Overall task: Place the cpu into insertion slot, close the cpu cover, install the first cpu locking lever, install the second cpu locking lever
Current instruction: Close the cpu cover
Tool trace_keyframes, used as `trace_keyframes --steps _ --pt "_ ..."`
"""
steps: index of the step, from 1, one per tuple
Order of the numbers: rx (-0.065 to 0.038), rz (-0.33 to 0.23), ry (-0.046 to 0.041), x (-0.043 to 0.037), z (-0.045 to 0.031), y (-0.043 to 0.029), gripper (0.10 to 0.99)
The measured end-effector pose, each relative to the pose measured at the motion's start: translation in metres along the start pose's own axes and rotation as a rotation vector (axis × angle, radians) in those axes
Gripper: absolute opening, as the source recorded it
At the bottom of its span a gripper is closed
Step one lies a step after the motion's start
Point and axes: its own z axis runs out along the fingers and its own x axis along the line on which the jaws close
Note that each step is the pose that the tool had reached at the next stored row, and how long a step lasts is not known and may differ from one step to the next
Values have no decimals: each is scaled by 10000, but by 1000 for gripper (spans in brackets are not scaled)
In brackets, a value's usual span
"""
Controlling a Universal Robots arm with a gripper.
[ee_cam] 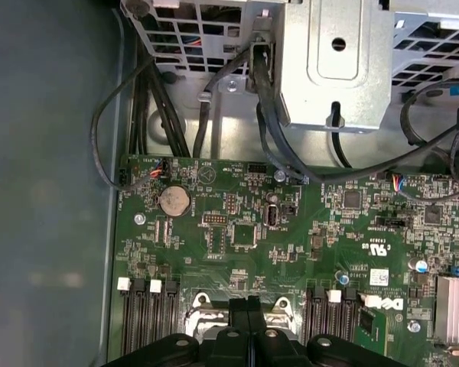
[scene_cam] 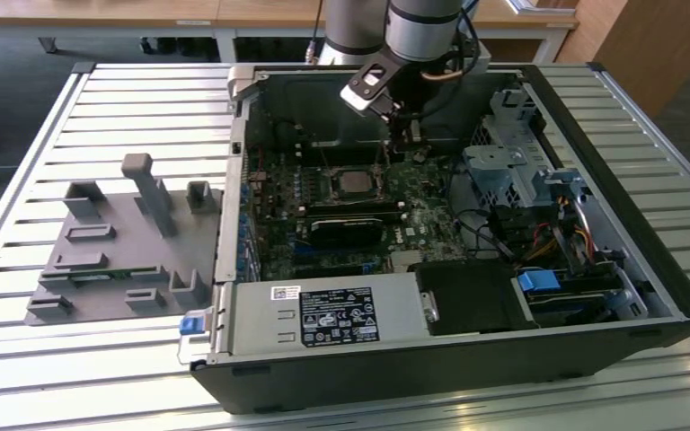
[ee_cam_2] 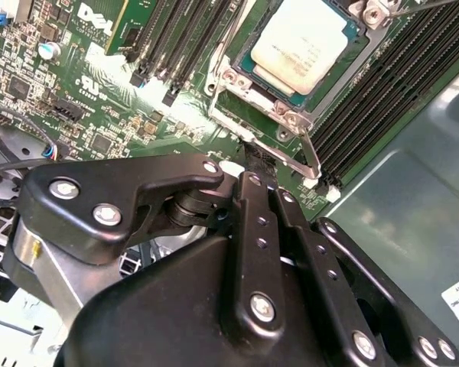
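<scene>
The cpu [ee_cam_2: 302, 44] [scene_cam: 355, 183], a square chip with a dull silver top, lies flat in the insertion slot [ee_cam_2: 223, 98] on the green board. The silver cpu cover [ee_cam_2: 289, 119] lies down around it as a frame. A thin metal locking lever [ee_cam_2: 309, 155] runs along the socket's edge. My gripper [ee_cam_2: 254, 158] is shut, its black fingertips pressed together right beside that lever at the socket's rim. Whether they pinch it I cannot tell. In the exterior view the gripper [scene_cam: 401, 148] reaches down into the case beside the socket. In the first wrist view the fingers [ee_cam: 242, 310] meet over the board.
Long black card slots [ee_cam_2: 185, 37] flank the socket. Within the open computer case [scene_cam: 668, 296] are a black module [scene_cam: 348, 224], a drive cage [ee_cam: 333, 61] with cables [ee_cam: 264, 99], and a power supply [scene_cam: 321, 314]. A grey fixture [scene_cam: 129, 233] stands at the exterior view's left.
</scene>
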Motion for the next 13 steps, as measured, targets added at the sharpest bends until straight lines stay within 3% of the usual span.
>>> trace_keyframes --steps 13 --pt "-1 2 3 4 16 -78 106"
